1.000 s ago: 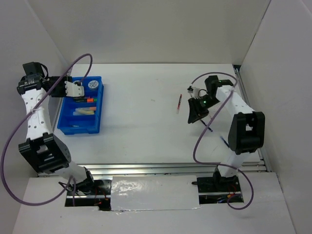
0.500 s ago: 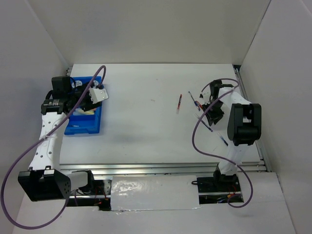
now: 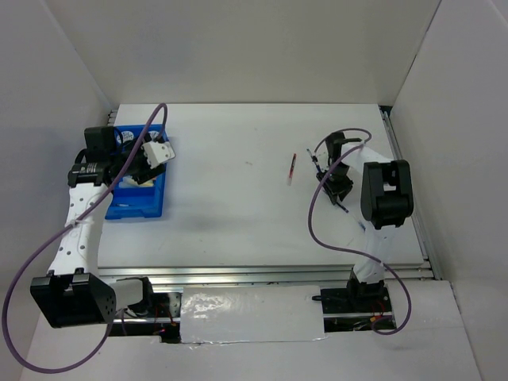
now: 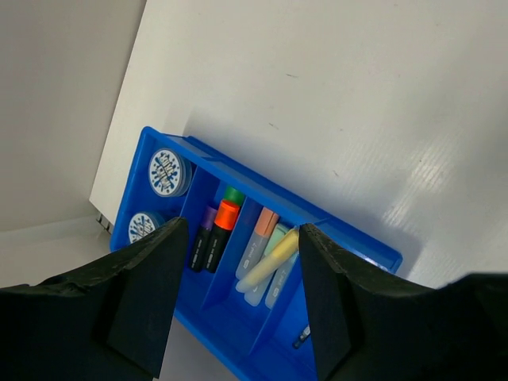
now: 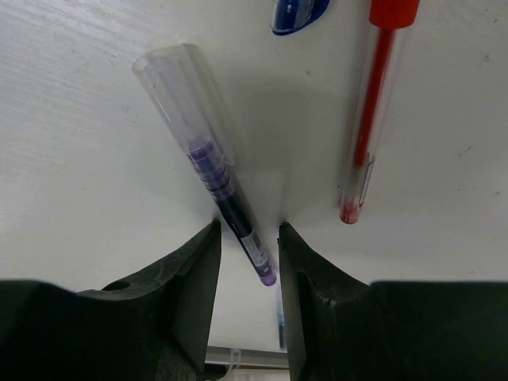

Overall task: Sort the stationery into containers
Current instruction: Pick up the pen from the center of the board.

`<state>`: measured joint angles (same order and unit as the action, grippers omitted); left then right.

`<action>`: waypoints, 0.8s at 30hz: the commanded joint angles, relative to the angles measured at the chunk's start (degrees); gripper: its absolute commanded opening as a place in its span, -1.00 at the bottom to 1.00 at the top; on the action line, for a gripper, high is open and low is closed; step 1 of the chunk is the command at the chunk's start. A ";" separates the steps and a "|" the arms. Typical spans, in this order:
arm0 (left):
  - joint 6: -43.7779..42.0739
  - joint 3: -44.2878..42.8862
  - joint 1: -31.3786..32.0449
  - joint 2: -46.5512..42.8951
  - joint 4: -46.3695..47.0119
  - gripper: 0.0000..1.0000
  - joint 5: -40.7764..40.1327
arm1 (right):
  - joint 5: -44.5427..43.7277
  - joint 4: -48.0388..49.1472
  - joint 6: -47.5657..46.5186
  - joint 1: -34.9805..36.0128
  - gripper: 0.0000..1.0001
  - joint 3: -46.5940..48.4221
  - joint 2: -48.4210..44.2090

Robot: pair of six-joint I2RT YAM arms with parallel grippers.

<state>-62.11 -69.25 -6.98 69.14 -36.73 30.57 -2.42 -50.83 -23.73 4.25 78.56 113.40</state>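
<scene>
Overhead, left gripper (image 4: pixel 238 230) hangs above the blue tray (image 4: pixel 270 194), jaws spread wide, empty; right gripper (image 5: pixel 248 232) straddles a purple pen (image 5: pixel 210 163) on the bench (image 5: pixel 79 119), jaws narrowly apart.

blue pen (image 5: pixel 295 14): cut by top edge | red pen (image 5: pixel 371 119): top cropped | tray (image 4: pixel 238 176): near corners hidden

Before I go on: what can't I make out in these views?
- Top view: right gripper is a dark blur under its cable; pens there too small to count.
- Right wrist: blue object cut off by the top edge.
- Left wrist: tray's near end hidden behind the fingers.
</scene>
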 commanded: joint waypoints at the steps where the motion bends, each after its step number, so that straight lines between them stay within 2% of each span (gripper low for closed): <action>1: 2.34 0.61 -0.31 -0.59 1.84 0.40 2.92 | -0.66 1.61 -0.79 0.58 -0.16 2.29 1.46; 4: 3.13 0.35 -0.49 -0.41 1.23 0.40 3.62 | -0.92 1.00 -1.49 0.58 -0.25 2.65 2.87; 7: 5.14 -0.27 -1.01 0.02 -0.18 0.38 5.20 | 0.74 -0.23 -2.55 0.93 -0.55 2.82 3.31; 8: 6.28 -0.62 -1.10 0.20 -0.36 0.36 6.60 | 1.35 -0.50 -2.73 1.20 -0.74 2.39 2.18; 11: 15.49 -2.28 -2.15 0.73 -0.19 0.34 9.94 | 6.79 -2.34 -2.82 3.39 -0.91 2.47 -2.37; 12: 19.87 -2.81 -2.07 0.82 0.43 0.34 12.56 | 9.77 -3.30 -2.73 4.18 -0.93 2.99 -3.79; 13: 31.06 -3.25 -2.07 0.90 1.30 0.34 14.41 | 17.37 -5.57 -1.69 6.10 -0.97 3.95 -5.63; 15: 43.76 -2.30 -1.46 0.21 6.21 0.34 20.02 | 27.06 -7.17 0.25 8.39 -1.00 7.73 -10.03; 16: 56.62 -0.55 0.11 -1.63 9.28 0.32 21.01 | 36.51 -7.09 2.70 11.02 -1.00 10.09 -11.26; 17: 65.01 3.47 1.35 -3.04 17.57 0.34 21.46 | 40.61 -6.05 4.63 12.35 -1.00 11.07 -13.54; 18: 69.36 5.86 2.40 -4.62 22.01 0.36 21.03 | 43.95 -4.73 6.57 13.84 -1.00 11.78 -14.17; 19: 79.23 8.49 5.37 -8.29 26.84 0.38 18.07 | 48.95 -0.80 11.11 16.46 -1.00 12.57 -15.05; 20: 84.12 13.65 6.53 -9.80 36.11 0.41 16.12 | 50.74 2.02 13.94 17.53 -1.00 12.49 -16.53; 22: 94.74 17.56 11.71 -12.88 45.04 0.43 12.17 | 53.73 14.22 23.52 19.47 -1.00 8.65 -18.56; 24: 98.39 18.45 17.23 -12.63 49.02 0.43 8.74 | 56.99 27.45 34.65 22.28 -1.00 5.12 -21.46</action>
<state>15.31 -51.57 5.02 57.80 -5.89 43.16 42.92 -41.39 -6.63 25.12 87.15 95.24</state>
